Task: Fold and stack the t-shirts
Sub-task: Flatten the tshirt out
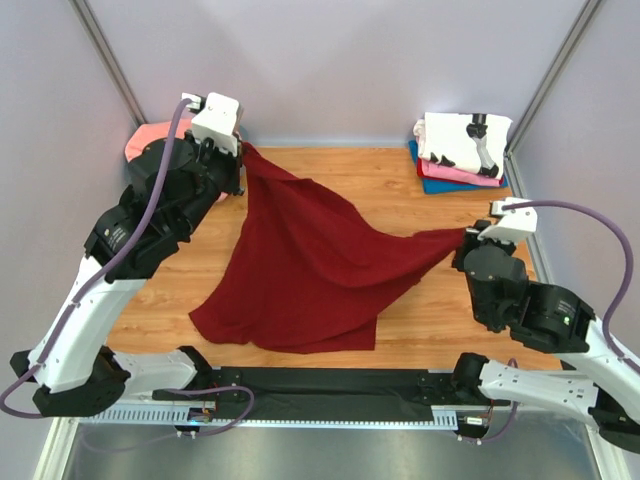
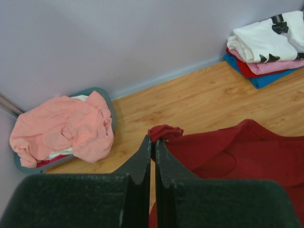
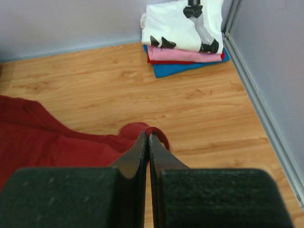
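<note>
The dark red t-shirt hangs stretched between both grippers over the wooden table, its lower edge resting near the front. My left gripper is shut on its far-left corner, close to the back wall. My right gripper is shut on its right corner. A salmon-pink t-shirt lies crumpled in a grey tray at the back left. A folded stack sits at the back right: the white t-shirt with black print on top, pink, red and blue below.
The grey tray sits against the back-left wall. Lilac walls enclose the table on the back and both sides. A metal post runs along the right edge. Bare wood shows between the shirt and the stack.
</note>
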`<state>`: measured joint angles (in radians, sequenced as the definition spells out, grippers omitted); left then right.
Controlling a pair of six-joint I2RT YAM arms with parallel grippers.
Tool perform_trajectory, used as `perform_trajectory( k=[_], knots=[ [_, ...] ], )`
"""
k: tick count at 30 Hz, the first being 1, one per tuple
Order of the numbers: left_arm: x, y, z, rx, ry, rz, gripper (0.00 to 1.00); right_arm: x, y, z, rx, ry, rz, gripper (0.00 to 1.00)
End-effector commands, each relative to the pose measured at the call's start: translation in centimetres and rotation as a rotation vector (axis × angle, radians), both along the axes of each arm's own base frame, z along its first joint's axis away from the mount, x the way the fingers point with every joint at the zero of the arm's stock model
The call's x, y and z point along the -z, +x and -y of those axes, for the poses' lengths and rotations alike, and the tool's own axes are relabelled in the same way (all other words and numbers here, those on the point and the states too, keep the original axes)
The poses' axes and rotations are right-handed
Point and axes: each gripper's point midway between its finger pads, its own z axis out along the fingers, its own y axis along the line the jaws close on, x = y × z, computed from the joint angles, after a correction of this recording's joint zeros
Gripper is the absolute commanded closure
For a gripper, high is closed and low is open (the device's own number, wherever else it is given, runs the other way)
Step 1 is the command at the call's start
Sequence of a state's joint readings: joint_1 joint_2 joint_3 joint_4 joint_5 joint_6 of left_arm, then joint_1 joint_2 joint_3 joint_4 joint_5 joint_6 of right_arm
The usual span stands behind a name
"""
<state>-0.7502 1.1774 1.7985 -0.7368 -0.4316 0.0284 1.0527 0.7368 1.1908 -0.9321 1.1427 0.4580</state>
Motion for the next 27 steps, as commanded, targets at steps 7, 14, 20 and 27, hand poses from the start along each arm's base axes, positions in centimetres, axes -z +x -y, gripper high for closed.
perform_trajectory(
  k=[7,14,20,27],
  knots=[
    [2.4,-1.8,4.0,0.189,-0.137,-0.132,1.00,5.7,-1.6,3.3,0.196,0.115,-0.117,1.00],
    [13.2,-1.7,13.0,0.388,-0.168,-0.459,1.00,7.9,-2.5,3.9,0.248,0.125,-0.196,0.25],
    [22.5,-2.9,19.6,0.435,-0.036,-0.718,1.00,7.0,-1.8,-0.6,-0.044,0.181,-0.171,0.25],
    [25.9,-3.6,24.9,0.510,-0.077,-0.814,0.69,8.4,-1.1,-6.1,-0.242,0.226,-0.206,0.27]
  ],
)
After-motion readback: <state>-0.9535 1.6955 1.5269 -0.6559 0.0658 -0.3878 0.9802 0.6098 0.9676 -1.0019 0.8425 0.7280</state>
